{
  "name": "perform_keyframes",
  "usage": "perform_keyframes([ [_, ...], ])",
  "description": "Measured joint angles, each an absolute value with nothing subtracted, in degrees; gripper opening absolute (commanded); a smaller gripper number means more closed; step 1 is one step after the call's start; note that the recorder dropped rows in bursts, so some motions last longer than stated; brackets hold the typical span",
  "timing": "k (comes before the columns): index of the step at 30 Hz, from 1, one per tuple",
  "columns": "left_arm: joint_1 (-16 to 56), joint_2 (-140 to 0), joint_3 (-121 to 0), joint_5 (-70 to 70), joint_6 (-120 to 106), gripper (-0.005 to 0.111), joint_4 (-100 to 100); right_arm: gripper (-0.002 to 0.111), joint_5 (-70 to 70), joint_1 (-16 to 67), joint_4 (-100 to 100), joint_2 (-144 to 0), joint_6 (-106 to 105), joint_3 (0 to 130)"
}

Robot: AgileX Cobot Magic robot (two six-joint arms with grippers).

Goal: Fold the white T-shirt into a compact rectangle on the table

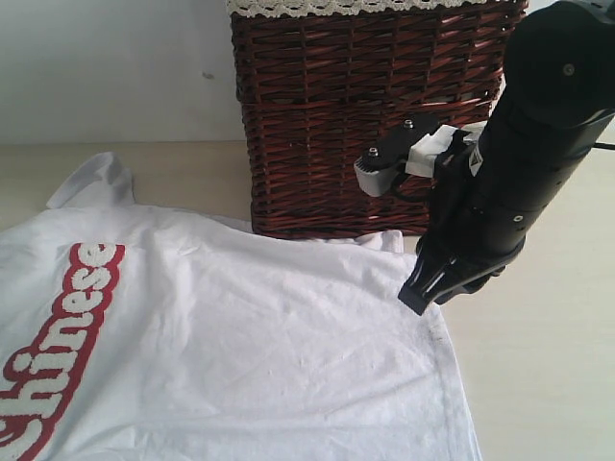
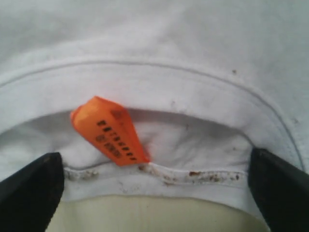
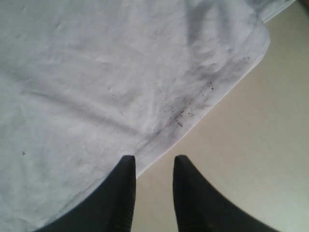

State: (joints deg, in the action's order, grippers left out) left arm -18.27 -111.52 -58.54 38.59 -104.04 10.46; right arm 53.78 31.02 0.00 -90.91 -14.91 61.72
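White cotton is covering most of what I am looking at: the white cotton T-shirt with fuzzy red-edged lettering (image 1: pixel 250 336) is lying spread flat and unfolded on the pale beige desk (image 1: pixel 548 365), its far edge just in front of the dark wicker basket with cream lace trim (image 1: pixel 346 115); no fold is made yet, so I judge that the step in hand is the first grasp. The black right gripper (image 1: pixel 423 291) is pointing down at the shirt's stitched bottom hem (image 3: pixel 203 104); in its wrist view the jaws are standing partly apart, one finger over the cloth and the other over bare desk, with desk showing in the gap, so it is gripping nothing. The left gripper (image 2: pixel 154 193) is not showing in the exterior view; its wrist view has it spread wide at the ribbed neck collar (image 2: pixel 145 82), the small orange neck tag (image 2: pixel 108 130) sitting between the fingers, nothing pinched. The next move, as I am reading it, is calling for the right to lower onto the fabric and both to close; the right needs the hem properly between its jaws rather than beside one of them; the left needs a firm bite on the collar; after that the two should be lifting together, so the cloth is folding evenly and not dragging toward the basket.
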Motion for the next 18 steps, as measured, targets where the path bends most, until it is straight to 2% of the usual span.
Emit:
perform_keyframes([
  [8,-21.61,-112.05,-58.89,37.48,-104.26,0.105,10.3,0.031,53.78,31.02,0.0,-90.91,-14.91,61.72],
  [18,-21.61,-112.13,-58.89,37.1,-107.47,0.105,10.41,0.061,53.65,31.02,0.0,-90.91,-17.27,61.4],
])
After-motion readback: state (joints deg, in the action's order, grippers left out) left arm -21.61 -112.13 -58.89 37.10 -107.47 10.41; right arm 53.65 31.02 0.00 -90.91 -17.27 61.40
